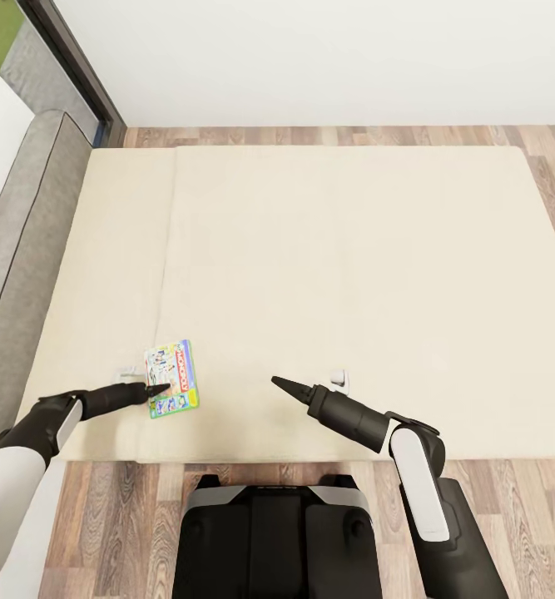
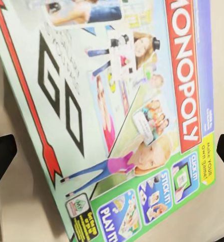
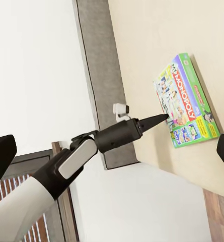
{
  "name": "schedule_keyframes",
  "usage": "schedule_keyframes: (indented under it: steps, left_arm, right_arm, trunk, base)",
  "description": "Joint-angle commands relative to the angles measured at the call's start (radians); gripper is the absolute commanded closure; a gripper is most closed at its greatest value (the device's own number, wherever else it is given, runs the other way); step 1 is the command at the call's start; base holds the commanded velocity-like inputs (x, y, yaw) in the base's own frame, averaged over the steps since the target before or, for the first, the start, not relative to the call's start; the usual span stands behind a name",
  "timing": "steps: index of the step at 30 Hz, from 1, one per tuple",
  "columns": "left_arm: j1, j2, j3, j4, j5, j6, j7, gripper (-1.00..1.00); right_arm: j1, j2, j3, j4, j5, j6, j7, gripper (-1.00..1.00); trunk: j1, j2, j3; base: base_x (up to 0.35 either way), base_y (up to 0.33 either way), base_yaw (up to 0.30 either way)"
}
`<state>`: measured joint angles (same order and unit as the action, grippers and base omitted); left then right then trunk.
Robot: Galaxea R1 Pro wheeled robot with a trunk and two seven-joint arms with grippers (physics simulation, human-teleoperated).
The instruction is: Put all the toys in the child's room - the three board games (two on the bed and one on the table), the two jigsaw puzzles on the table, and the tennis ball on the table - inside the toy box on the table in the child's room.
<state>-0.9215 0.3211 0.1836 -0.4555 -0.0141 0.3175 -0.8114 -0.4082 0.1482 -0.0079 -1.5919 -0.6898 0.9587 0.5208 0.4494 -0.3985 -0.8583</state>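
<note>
Monopoly [image 2: 127, 116] lies flat on the bed [image 1: 352, 274], directly below the left gripper [image 1: 159, 388], whose tip hangs at the box's edge; in the left wrist view the dark fingertips [image 2: 1, 159] stand wide apart at either side with the printed lid between them. Further right, the right gripper [image 1: 279, 382] hovers over bare mattress, well apart from the box, its fingertips [image 3: 0, 156] spread at both edges of the right wrist view and nothing gripped
</note>
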Motion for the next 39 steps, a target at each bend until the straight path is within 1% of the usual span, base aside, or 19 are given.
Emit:
schedule_keyframes:
  steps: [1,4,8,12,20,29,39]
  left_arm:
    - [0.0,-0.001,0.006,-0.001,-0.001,0.009,-0.005,-1.0]
    - [0.0,-0.001,0.006,-0.015,0.0,0.011,-0.002,-1.0]
    - [-0.001,0.001,0.009,-0.036,0.003,0.014,0.003,-1.0]
    - [-0.002,-0.001,0.019,-0.042,0.003,0.016,0.009,-1.0]
    - [-0.002,-0.003,0.025,-0.044,0.003,0.014,0.013,-1.0]
    - [-0.002,-0.005,0.026,-0.045,0.005,0.01,0.014,-1.0]
    - [-0.003,-0.004,0.026,-0.045,0.005,0.002,0.014,-1.0]
  right_arm:
    - [0.0,0.001,-0.001,0.0,0.003,0.005,0.004,-1.0]
    - [-0.001,0.001,0.004,0.0,0.003,0.005,0.004,-1.0]
    - [-0.001,0.001,0.023,0.0,0.005,0.004,0.003,-1.0]
    - [-0.001,0.001,0.029,-0.001,0.006,0.003,0.003,-1.0]
    - [-0.001,0.001,0.031,-0.001,0.007,0.003,0.001,-1.0]
    - [0.0,0.001,0.03,-0.002,0.007,0.004,-0.023,-1.0]
    - [0.0,0.001,0.031,-0.002,0.006,0.004,-0.024,-1.0]
  trunk:
    - [0.001,-0.002,-0.001]
    - [0.001,-0.002,-0.001]
    - [0.001,-0.002,-0.001]
    - [0.001,-0.002,-0.001]
    - [0.001,-0.002,-0.001]
    - [0.001,-0.002,-0.002]
    - [0.001,-0.002,-0.015]
  base:
    - [0.0,0.0,0.0]
    - [0.0,0.0,0.0]
    - [0.0,0.0,0.0]
    - [0.0,0.0,0.0]
    - [0.0,0.0,0.0]
    - [0.0,0.0,0.0]
    - [0.0,0.0,0.0]
